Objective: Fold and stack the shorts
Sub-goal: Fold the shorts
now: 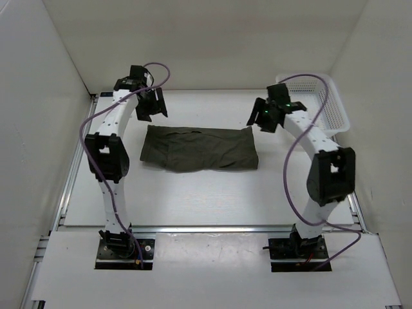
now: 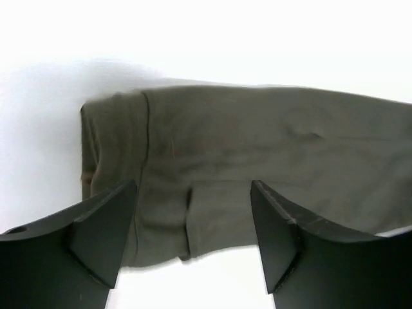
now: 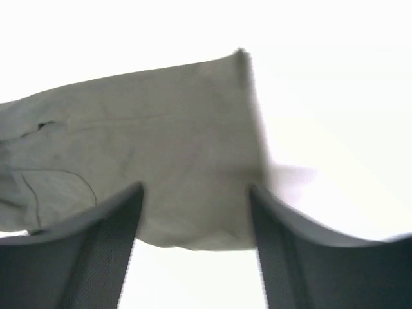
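While hung above the table (image 1: pixel 193 199) and touching no cloth, spread wide and pinching nothing: left gripper (image 1: pixel 152 113) at upper left of the overhead view, right gripper (image 1: pixel 266 120) at upper right. Confirmed in both wrist views by a broad gap between the dark fingers (image 2: pixel 103 225), with cloth showing through. Just below both, around the middle of the overhead frame: the shorts (image 1: pixel 199 149), flat at mid-table as a rough rectangle, long axis running left to right. Upper left corner nearest the left gripper, upper right corner nearest the right gripper; neither arm well placed for the opposite end. Short left edge at the left of the left wrist view; short right edge dropping from top centre toward the right-hand finger in the right wrist view. Probably calls for moving the right gripper frontward to the lower right corner, then a fold. Bare table open below the lower long edge, toward the arm bases; less room above, near the back wall. Close beyond the right gripper at upper right, apart from the shorts: white mesh basket (image 1: pixel 336 109), worth avoiding on any outward swing.
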`<state>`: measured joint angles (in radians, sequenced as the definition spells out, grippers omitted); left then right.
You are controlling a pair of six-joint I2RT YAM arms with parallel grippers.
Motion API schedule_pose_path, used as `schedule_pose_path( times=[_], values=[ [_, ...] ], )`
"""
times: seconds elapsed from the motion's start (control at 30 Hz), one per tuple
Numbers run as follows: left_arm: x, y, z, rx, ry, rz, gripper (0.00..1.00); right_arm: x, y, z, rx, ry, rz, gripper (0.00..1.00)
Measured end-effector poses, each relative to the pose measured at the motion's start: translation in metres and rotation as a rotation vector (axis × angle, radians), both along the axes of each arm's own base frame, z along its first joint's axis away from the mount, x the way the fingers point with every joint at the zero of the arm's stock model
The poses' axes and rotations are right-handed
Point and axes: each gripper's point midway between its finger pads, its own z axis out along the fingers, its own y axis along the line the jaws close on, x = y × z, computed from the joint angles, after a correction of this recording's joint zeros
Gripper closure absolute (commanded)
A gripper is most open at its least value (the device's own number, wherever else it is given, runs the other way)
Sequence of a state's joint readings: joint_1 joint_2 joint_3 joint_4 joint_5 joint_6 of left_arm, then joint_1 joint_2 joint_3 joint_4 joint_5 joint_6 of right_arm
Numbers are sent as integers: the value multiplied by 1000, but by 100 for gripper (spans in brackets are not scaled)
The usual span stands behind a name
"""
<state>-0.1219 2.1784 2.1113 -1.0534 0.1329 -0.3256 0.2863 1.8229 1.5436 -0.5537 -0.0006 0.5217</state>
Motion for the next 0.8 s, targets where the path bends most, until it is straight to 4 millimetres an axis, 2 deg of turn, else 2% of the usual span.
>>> schedule_pose_path(
  times=[0.03,0.07,0.1,0.17,0.2,0.23,0.3,0.37,0.43,0.5,0.6,0.7,0.8],
  values=[
    [-4,2,16,-2,-34,1,30,-5,-14,5,5,-8,-21,24],
    [-12,5,29,1,-58,5,41,-11,-26,6,6,-9,-39,24],
    [-22,8,39,5,-72,8,47,-20,-35,1,10,7,-53,23],
    [-40,16,46,12,-85,26,49,-42,-43,-18,20,70,-62,23],
    [-49,20,43,15,-74,34,49,-55,-44,-31,31,111,-64,23],
    [-55,25,36,18,-58,47,49,-68,-43,-44,47,155,-67,23],
    [-68,36,8,25,5,82,49,-100,-40,-70,91,248,-88,23],
    [-76,43,-22,31,80,111,49,-123,-36,-85,142,305,-121,23],
    [-81,50,-47,37,146,142,49,-138,-32,-91,194,331,-162,23],
    [-80,54,-64,38,184,165,51,-140,-27,-93,246,332,-194,23],
    [-78,54,-81,35,214,181,52,-131,-19,-93,316,316,-228,23],
    [-77,52,-90,35,233,182,54,-117,-13,-96,369,288,-258,24],
    [-75,51,-91,35,233,181,54,-109,-12,-108,380,289,-291,25]
  ],
)
